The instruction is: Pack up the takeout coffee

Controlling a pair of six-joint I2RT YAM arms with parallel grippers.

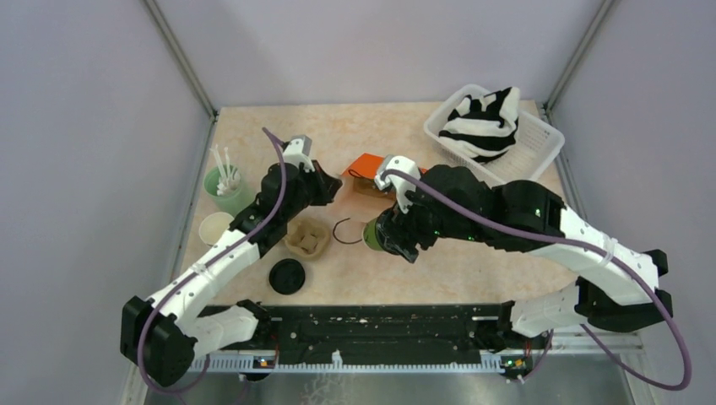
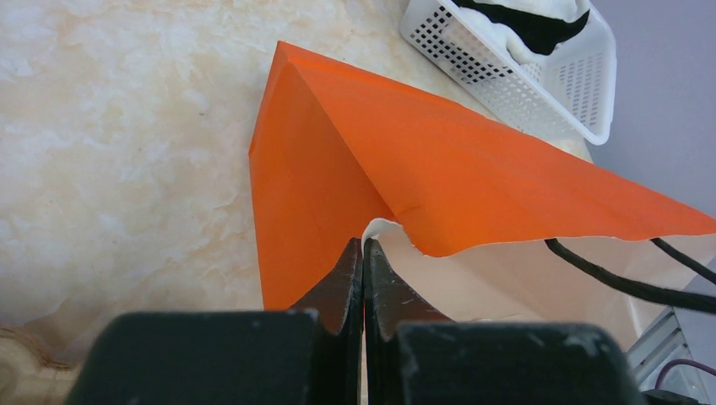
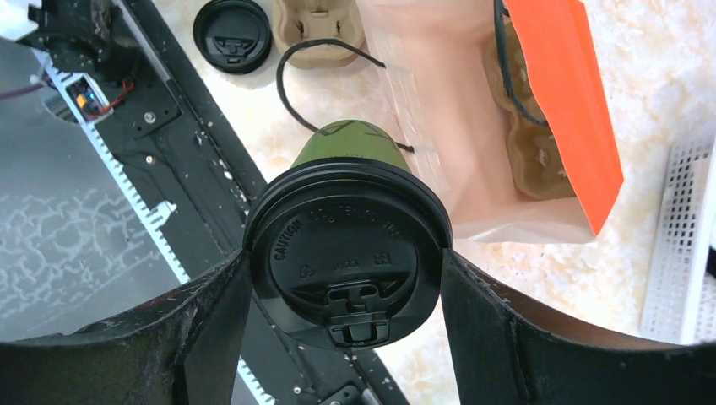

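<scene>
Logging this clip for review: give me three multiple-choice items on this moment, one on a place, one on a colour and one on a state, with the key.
1. Where does the loose black lid lie?
A. In the white basket
B. On the table, beside the cardboard carrier
C. On the stack of cups

2. What colour is the outside of the paper bag?
A. Blue
B. Black
C. Orange

3. What is the left gripper doing?
A. Standing open above the table
B. Shut on the bag's edge
C. Holding a straw

Key: B, the top view shows the lid flat on the table next to the carrier. C, both wrist views show orange outer faces. B, its fingers pinch the bag's rim, while the right gripper holds the takeout coffee.
</scene>
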